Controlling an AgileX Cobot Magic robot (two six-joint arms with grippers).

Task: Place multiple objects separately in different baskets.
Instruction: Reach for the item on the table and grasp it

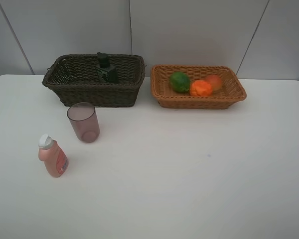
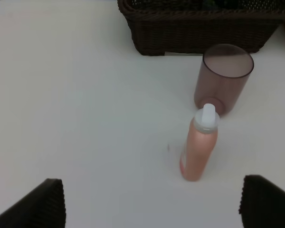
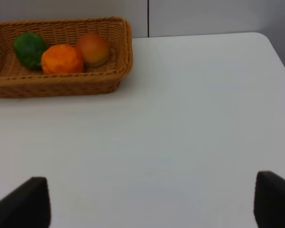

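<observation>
- The left gripper (image 2: pixel 152 204) hangs with its jaws wide apart and empty over the white table (image 1: pixel 189 174). In its wrist view the pink plastic bottle with the white cap (image 2: pixel 199 147) stands upright between it and the translucent mauve cup (image 2: pixel 223 80).
- The bottle is tall and narrow, near the table's left edge. A finger that meets it off-centre would probably tip it, and it could roll towards that edge.
- The cup stands just behind the bottle, towards the back edge. A reach that runs long may push it against the dark brown woven basket (image 1: pixel 94 94) at the back left.
- The cup's thin, smooth wall may slip or flex under a hard squeeze.
- The black square bottle (image 1: pixel 106 69) already stands upright in the dark basket. Anything dropped from high up could topple it.
- The right gripper (image 3: pixel 147 202) is also spread apart and holds nothing, over bare table near the right edge.
- The green round fruit (image 1: pixel 179 81), orange tangerine (image 1: pixel 201 88) and red-orange peach-like fruit (image 1: pixel 215 81) lie in the light tan wicker basket (image 1: pixel 199 102) at the back. Putting a container there would spoil the sorting.
</observation>
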